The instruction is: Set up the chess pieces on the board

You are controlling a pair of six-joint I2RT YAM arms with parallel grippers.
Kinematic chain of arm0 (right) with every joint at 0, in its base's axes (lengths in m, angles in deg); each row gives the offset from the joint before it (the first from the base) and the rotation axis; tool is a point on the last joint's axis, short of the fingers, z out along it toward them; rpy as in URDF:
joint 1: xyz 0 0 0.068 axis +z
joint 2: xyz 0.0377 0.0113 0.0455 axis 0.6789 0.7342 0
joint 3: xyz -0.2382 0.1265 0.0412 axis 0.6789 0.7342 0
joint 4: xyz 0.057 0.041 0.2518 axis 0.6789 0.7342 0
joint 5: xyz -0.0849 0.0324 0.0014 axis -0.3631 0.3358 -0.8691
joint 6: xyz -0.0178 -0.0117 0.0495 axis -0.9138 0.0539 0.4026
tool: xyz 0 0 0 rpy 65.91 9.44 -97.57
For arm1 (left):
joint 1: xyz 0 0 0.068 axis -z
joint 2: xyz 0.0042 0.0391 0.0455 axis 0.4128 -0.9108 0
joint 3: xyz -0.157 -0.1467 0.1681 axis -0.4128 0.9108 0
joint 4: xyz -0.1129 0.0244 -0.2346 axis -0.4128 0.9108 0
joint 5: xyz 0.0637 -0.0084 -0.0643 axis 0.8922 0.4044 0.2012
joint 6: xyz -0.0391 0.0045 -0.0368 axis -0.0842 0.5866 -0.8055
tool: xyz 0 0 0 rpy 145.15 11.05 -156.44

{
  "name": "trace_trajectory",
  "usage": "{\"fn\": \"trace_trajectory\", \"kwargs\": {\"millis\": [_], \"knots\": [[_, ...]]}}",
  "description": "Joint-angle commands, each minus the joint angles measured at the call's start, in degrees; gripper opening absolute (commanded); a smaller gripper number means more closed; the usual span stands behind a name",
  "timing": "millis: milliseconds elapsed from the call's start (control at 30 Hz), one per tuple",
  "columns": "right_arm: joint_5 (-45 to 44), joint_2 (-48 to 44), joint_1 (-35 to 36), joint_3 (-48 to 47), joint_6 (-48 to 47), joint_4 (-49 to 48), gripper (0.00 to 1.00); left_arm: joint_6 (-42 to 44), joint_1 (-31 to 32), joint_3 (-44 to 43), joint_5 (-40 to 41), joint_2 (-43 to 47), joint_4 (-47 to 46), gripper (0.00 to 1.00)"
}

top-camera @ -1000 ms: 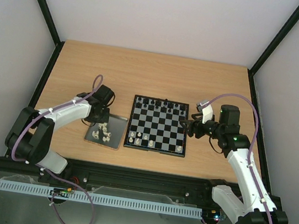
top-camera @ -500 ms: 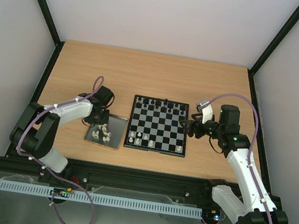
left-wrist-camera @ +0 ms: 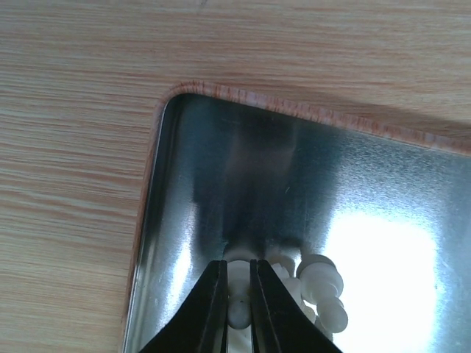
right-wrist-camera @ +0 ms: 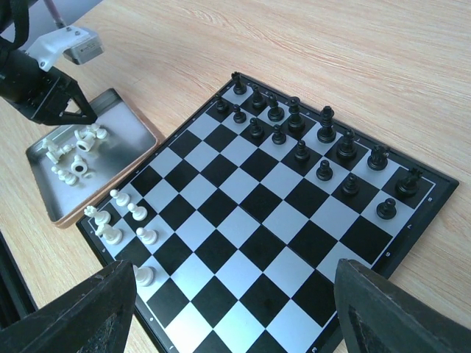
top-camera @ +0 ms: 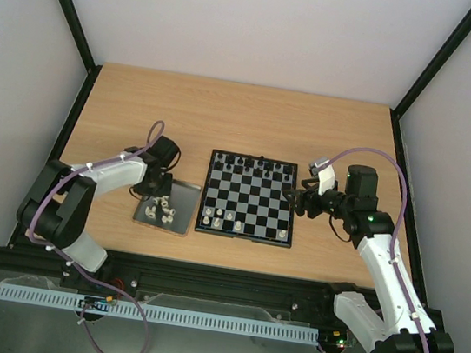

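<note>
The board (top-camera: 242, 235) lies mid-table, with black pieces (top-camera: 255, 163) on its far rows and several white pieces (top-camera: 228, 219) on its near left squares. More white pieces (top-camera: 160, 212) lie in a small metal tray (top-camera: 182, 195) left of it. My left gripper (top-camera: 156, 190) is down in the tray's far part, shut on one white piece (left-wrist-camera: 240, 290), with other pieces (left-wrist-camera: 324, 283) beside it. My right gripper (top-camera: 295, 201) hovers open and empty over the board's right edge; the board (right-wrist-camera: 243, 220) fills the right wrist view.
The tray (right-wrist-camera: 121, 121) has a tan rim and lies close to the board's left side. Bare wooden table (top-camera: 244, 116) lies behind the board. Black frame posts and white walls close the sides. The arm bases stand on a rail at the near edge.
The left arm's elbow has shifted slightly to the right, while its gripper stayed at the same spot in the tray. The right arm has not moved.
</note>
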Motion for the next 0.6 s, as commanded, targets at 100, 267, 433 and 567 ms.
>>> {"fn": "trace_trajectory", "kwargs": {"millis": [100, 267, 433, 567], "knots": [[1.4, -0.5, -0.1, 0.7, -0.8, 1.5, 0.75, 0.9, -0.2, -4.4, 1.0, 5.2, 4.1, 0.04], [1.4, -0.4, -0.2, 0.6, -0.8, 1.4, 0.75, 1.7, 1.6, -7.5, -1.1, 6.7, 5.6, 0.04], [1.4, -0.5, -0.1, 0.6, -0.7, 1.3, 0.75, 2.4, 9.1, -11.8, -4.7, 6.4, 4.4, 0.05], [1.2, -0.6, -0.1, 0.5, -0.7, 1.4, 0.75, 3.3, 16.9, -17.0, -5.0, 2.0, 4.2, 0.05]]}}
